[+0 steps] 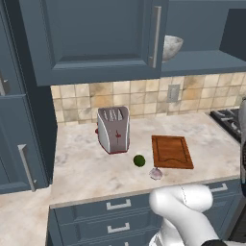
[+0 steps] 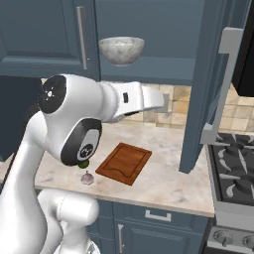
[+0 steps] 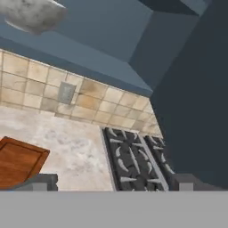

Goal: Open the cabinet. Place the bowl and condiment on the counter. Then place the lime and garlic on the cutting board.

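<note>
The cabinet [image 1: 96, 38] has its left door shut, and its right door [image 2: 203, 84] is swung open. The marble bowl [image 2: 121, 49] stands on the open shelf, and it also shows as the bowl [image 1: 172, 46] and the bowl [image 3: 33, 13]. On the counter [image 1: 86, 168] lie the lime [image 1: 139, 160] and the garlic [image 1: 155, 173], just left of the cutting board [image 1: 171, 151]. My gripper [image 3: 115, 182] is open and empty, below and right of the bowl, over the counter's right end. The condiment is out of view.
A silver toaster [image 1: 114, 129] stands at the back left of the counter. A gas stove [image 3: 133, 160] adjoins the counter on the right. The open door's bar handle [image 2: 223, 74] juts out above the stove. A wall outlet [image 3: 66, 92] sits in the tiled backsplash.
</note>
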Available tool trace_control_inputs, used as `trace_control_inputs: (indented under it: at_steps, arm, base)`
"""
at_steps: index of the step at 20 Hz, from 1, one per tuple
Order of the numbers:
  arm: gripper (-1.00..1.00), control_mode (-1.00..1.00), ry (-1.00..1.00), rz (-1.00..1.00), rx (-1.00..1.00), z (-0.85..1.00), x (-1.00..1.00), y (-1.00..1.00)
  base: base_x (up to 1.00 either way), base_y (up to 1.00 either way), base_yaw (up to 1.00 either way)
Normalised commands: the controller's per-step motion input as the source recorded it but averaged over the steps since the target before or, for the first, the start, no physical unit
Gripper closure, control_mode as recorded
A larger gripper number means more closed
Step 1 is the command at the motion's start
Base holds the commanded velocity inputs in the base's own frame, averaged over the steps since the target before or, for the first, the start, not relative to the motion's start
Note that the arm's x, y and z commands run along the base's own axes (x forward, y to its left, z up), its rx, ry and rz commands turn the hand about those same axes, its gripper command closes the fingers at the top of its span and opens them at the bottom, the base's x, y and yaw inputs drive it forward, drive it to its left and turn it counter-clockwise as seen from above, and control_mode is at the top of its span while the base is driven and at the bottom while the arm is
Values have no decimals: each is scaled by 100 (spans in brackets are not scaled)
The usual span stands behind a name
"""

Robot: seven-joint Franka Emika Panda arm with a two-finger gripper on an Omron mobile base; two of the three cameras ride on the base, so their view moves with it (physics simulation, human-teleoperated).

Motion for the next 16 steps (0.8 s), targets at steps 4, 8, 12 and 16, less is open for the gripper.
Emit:
trace_control_inputs:
  at_steps: [4,8,12,16]
  arm:
    - [-100,-100,7,40,7,43,45,100]
    - [-100,-100,5,38,8,50,46,100]
    - [-100,-100,-1,15,1,11,68,99]
    - [-100,-100,-5,0,5,0,71,79]
  base:
    - [0,0,0]
    - [0,0,0]
    - [0,0,0]
    - [0,0,0]
